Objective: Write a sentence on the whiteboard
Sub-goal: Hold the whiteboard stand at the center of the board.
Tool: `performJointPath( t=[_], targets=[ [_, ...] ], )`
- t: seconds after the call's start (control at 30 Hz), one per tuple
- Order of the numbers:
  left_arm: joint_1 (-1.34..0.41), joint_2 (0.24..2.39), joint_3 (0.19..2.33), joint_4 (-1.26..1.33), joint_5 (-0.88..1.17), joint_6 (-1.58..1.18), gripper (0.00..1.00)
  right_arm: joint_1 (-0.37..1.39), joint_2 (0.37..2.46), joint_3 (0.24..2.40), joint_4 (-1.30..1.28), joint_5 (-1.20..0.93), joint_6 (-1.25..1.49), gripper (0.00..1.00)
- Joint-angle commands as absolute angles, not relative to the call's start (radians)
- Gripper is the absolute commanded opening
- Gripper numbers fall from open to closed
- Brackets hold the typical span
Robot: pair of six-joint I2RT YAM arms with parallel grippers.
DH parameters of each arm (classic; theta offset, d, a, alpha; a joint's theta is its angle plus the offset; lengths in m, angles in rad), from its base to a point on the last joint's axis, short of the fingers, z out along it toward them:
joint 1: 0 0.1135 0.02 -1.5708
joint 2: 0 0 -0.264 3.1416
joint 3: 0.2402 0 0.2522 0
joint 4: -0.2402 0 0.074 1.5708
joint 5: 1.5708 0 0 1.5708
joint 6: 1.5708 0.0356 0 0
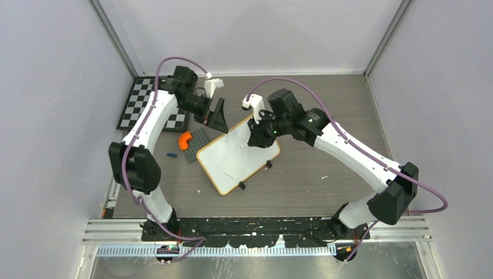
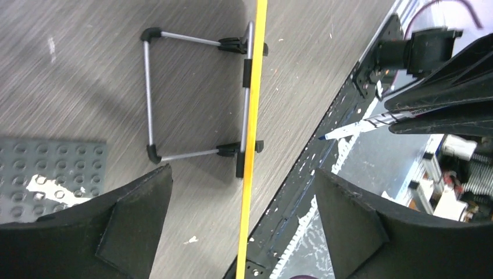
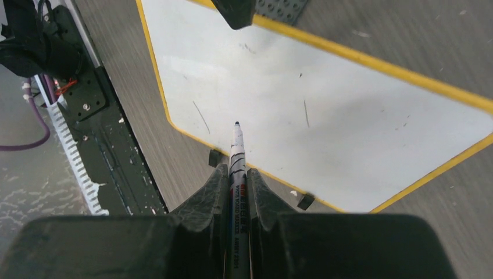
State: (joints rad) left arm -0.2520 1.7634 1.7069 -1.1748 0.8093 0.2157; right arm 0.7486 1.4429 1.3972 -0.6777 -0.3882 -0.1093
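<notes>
Whiteboard lies slantwise in the middle of the table, its far left corner beside a grey studded plate, with a few faint dark marks on its face. The right gripper is clamped on a marker, whose tip points at the board near one edge. The left gripper is spread wide, with the board's yellow edge between its fingers.

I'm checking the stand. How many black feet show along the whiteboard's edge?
2. Both clip the whiteboard edge facing the arms' bases: upper foot near the right corner, lower foot near the bottom corner. Others may hide underneath.
</notes>
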Motion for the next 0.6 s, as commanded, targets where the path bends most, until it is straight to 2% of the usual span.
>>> performJointPath(
  t=[0.0,0.1,0.33,0.4,0.57],
  targets=[
    [-0.2,1.609,1.677,-1.152,0.781,0.207,0.96,0.763,1.442,1.507,-0.69,-0.299,-0.15,0.0],
    [-0.193,1.525,1.613,-1.052,0.652,0.118,1.0,0.762,1.438,1.531,-0.706,-0.262,-0.165,0.0],
    [-0.186,1.276,1.346,-0.78,0.612,0.08,1.0,0.762,1.451,1.56,-0.589,-0.236,0.064,0.0],
    [-0.186,1.244,1.328,-0.792,0.591,0.088,1.0,0.759,1.448,1.553,-0.587,-0.308,0.027,0.0],
    [-0.186,1.298,1.383,-0.98,0.687,0.189,1.0,0.766,1.456,1.521,-0.626,-0.428,-0.043,0.0]
  ],
)
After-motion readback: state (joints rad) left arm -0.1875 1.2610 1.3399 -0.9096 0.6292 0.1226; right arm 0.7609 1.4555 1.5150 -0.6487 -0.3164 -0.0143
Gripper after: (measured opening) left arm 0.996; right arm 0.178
